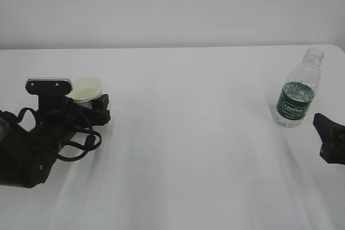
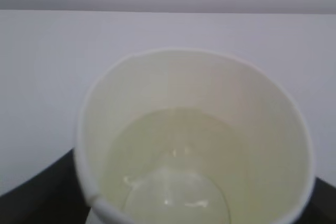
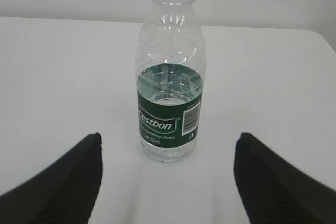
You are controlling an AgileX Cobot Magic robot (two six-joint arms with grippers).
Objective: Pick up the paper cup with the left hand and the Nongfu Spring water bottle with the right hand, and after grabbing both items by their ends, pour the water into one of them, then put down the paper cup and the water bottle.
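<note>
1. Exterior view: white worktop [image 1: 188, 133] carries everything; both things stand down, so pouring looks done.
2. Left pincer [image 1: 99, 109] at the cup, fingers apart, not clamping.
3. Right pincer [image 3: 168, 182] apart, just short of the water bottle [image 3: 169, 77].
4. Paper cup [image 2: 194, 140] upright, water [image 2: 173, 171] inside.
5. Left: back both arms off.

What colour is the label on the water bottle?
Dark green with white lettering on the water bottle, clearest in the right wrist view.
</note>
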